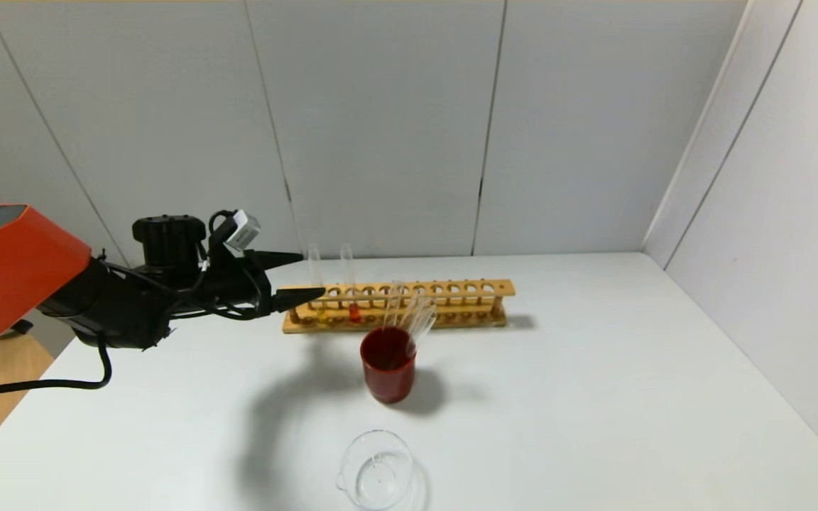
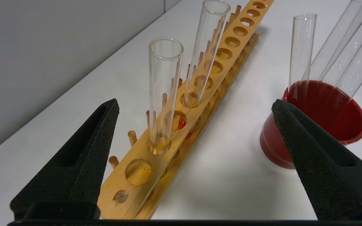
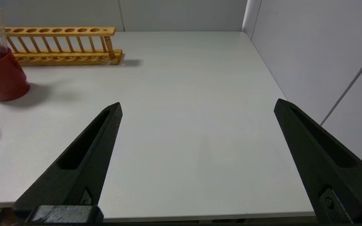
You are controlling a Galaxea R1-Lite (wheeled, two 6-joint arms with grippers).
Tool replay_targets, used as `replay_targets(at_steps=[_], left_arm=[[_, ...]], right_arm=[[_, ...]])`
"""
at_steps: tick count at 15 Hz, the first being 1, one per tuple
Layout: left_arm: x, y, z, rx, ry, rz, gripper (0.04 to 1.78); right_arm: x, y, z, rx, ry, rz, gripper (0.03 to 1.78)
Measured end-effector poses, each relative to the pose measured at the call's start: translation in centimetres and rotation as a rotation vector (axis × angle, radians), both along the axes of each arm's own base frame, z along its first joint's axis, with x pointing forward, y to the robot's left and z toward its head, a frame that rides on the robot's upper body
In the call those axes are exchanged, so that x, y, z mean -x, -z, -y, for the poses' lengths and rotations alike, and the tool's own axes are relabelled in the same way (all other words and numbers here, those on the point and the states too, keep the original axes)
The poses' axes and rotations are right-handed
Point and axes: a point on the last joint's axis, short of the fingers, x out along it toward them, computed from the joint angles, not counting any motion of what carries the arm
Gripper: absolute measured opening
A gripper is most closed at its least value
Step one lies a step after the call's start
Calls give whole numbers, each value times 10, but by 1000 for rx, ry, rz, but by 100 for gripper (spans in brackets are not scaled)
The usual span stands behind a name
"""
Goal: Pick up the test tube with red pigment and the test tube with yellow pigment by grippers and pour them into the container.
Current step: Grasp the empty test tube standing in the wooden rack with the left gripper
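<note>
Across the lower two-thirds of the head view spreads one white worktop (image 1: 593,397), walled by grey panels. One long wooden rack (image 1: 444,301) lies across the middle of the frame, with a single row of round holes along its top bar. At the left of the frame the left gripper (image 1: 300,278) reaches in on its orange arm; its two black fingers are spread wide and hold nothing, their tips just at the rack's left end. The right gripper (image 3: 198,106) appears only in its own wrist view, likewise spread wide and empty over bare worktop, well apart from the rack.

One dark-red cup (image 1: 388,372) stands just below the rack at frame centre, with several clear empty tubes (image 1: 416,316) leaning in it; the left wrist view shows four. One clear glass container (image 1: 375,470) sits at the bottom centre of the frame, below the cup and apart from it.

Two tubes stand upright in the rack near its left end. The test tube with yellow pigment (image 1: 316,284) is the left one, nearest the left gripper; the test tube with red pigment (image 1: 348,287) stands just to its right.
</note>
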Motion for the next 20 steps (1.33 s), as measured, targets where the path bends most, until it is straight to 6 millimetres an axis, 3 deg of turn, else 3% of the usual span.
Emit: replay_targets(at_steps=[5,9,17,20], left_arm=[[-15,-3,10,20,7,9,172],[-26,5,14,17,10,14,172],[-33,13,12,19,3,4,172],[-36,13,13,25,2,-2,160]], right_arm=[[0,0,0,0,0,0,170],[0,0,0,0,0,0,170],[0,0,0,0,0,0,170],[0,0,0,0,0,0,170]])
